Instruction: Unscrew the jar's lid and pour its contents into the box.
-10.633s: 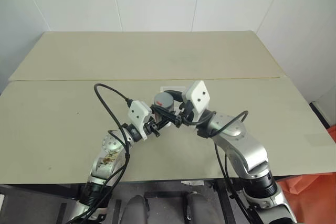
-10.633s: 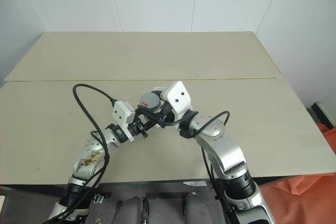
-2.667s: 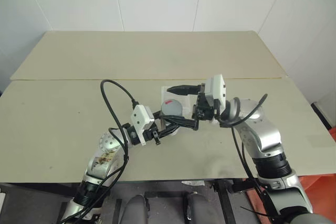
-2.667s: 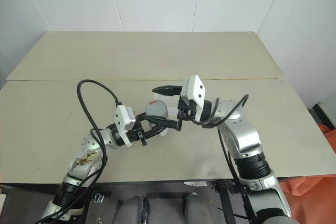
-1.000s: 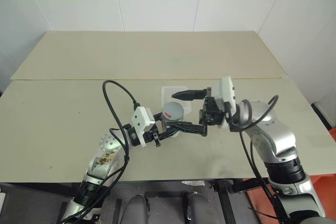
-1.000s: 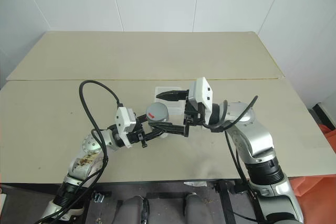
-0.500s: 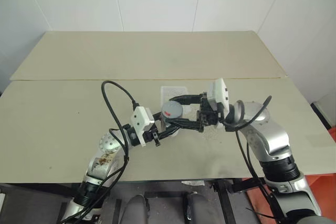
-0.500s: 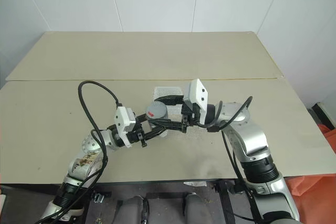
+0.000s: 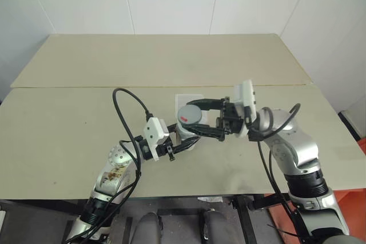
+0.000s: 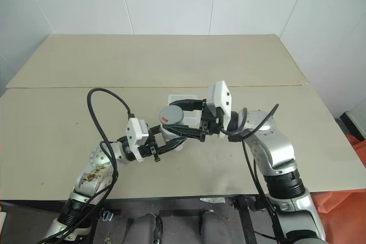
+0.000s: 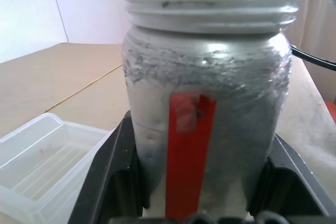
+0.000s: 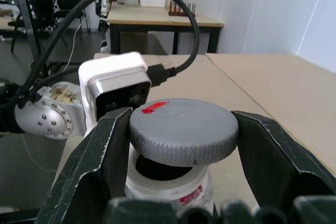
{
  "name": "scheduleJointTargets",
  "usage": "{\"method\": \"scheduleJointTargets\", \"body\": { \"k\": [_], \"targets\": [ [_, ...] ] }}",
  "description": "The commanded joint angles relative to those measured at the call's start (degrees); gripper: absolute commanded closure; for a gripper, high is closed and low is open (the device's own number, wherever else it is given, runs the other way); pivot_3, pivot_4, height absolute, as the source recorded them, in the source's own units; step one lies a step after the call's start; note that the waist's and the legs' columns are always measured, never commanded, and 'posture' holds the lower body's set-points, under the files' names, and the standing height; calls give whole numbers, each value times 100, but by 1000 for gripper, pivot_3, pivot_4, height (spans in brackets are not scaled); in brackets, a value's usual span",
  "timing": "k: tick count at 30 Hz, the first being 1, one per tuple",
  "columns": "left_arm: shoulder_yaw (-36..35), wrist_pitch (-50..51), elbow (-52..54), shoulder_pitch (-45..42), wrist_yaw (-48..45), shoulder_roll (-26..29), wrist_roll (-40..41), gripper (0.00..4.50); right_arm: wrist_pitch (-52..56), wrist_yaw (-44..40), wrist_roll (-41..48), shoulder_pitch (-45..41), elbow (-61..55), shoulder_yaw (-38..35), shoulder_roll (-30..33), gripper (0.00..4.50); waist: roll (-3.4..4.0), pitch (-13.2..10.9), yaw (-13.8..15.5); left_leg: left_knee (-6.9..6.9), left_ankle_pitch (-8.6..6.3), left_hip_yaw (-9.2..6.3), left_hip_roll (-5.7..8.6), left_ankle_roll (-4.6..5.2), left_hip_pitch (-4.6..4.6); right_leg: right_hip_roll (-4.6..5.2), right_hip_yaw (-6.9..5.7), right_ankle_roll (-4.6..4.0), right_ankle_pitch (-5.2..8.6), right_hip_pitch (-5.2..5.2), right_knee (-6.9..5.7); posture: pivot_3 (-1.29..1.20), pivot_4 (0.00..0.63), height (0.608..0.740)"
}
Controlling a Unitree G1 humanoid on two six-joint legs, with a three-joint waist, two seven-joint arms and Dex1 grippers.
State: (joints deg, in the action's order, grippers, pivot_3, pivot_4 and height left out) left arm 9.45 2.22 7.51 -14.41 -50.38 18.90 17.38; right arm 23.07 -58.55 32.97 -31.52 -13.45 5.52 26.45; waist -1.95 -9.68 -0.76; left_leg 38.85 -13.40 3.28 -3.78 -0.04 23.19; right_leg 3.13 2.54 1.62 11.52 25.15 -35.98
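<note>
Left gripper [image 11: 202, 203]: I have it clamped on the jar [image 11: 205, 108], one black finger on each side of the silvery body, the red label strip facing my wrist camera.
Jar: held upright above the table [image 9: 68, 124], its threaded rim bare and its dark mouth showing just under the lid in my right wrist view.
Right gripper [image 12: 184, 135]: closed on the lid [image 12: 184, 129], fingers pinching opposite edges of the grey disc.
Lid: off the jar, hanging just above the mouth with a gap between them, red mark up and level.
Box [image 11: 42, 156]: sits on the table just beside the jar, behind it from my head camera.
Contents: I cannot make them out inside the jar.
</note>
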Motion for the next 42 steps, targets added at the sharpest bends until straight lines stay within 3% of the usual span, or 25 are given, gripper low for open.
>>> {"method": "scheduleJointTargets", "body": {
  "k": [1, 5, 11, 20, 25, 33, 42],
  "targets": [
    [14, -155, 35, -26, -12, -13, -9, 2521, 53, -27, 174, -158, -148, -186, 45, 1189, 0, 0, -4, 0, 0, 0, 0, 0, 0, 0, 0, 0, 0, 0, 0, 0, 150, 740],
    [16, -181, 61, 15, 15, -9, -20, 2521, 23, 234, 111, -218, -29, -265, -108, 1189, 0, 0, -3, 0, 0, 0, 0, 0, 0, 0, 0, 0, 0, 0, 0, 0, 150, 740],
    [-128, -83, 363, 332, 93, 235, 16, 2521, -293, 1286, -797, -931, 1308, -235, -604, 1189, 0, 0, -35, 0, 0, 1, -4, 0, -4, -3, 1, -1, 0, 4, -9, 0, 150, 740],
    [-381, 187, 877, 640, 345, 482, 125, 2521, -1462, 1696, -2290, -1519, 3494, 401, -1089, 1189, 1, 0, -17, -8, 0, 6, -4, 0, 5, 0, 0, -4, -1, 7, 3, 0, 150, 740],
    [-442, 256, 997, 724, 479, 495, 157, 2521, -1552, 1759, -2357, -1631, 4041, 257, -1228, 1189, 1, 0, -21, -9, 0, 6, -4, 0, 8, 1, -1, -5, -1, 8, 4, 0, 150, 740],
    [-531, 271, 1004, 846, 551, 487, 180, 2521, -1354, 1801, -2006, -1351, 3300, -354, -1055, 1189, 2, 0, -11, -9, 0, 5, -6, 0, 5, 0, -1, -5, -2, 8, 1, 0, 150, 740],
    [-629, 113, 367, 257, 564, 510, 0, 2521, -623, 1830, -2048, 231, 2100, -897, 307, 1189, 1, 0, 48, -8, 0, 8, 5, 0, 8, 10, -2, -2, -1, 3, 11, 0, 150, 740]
  ]
}}
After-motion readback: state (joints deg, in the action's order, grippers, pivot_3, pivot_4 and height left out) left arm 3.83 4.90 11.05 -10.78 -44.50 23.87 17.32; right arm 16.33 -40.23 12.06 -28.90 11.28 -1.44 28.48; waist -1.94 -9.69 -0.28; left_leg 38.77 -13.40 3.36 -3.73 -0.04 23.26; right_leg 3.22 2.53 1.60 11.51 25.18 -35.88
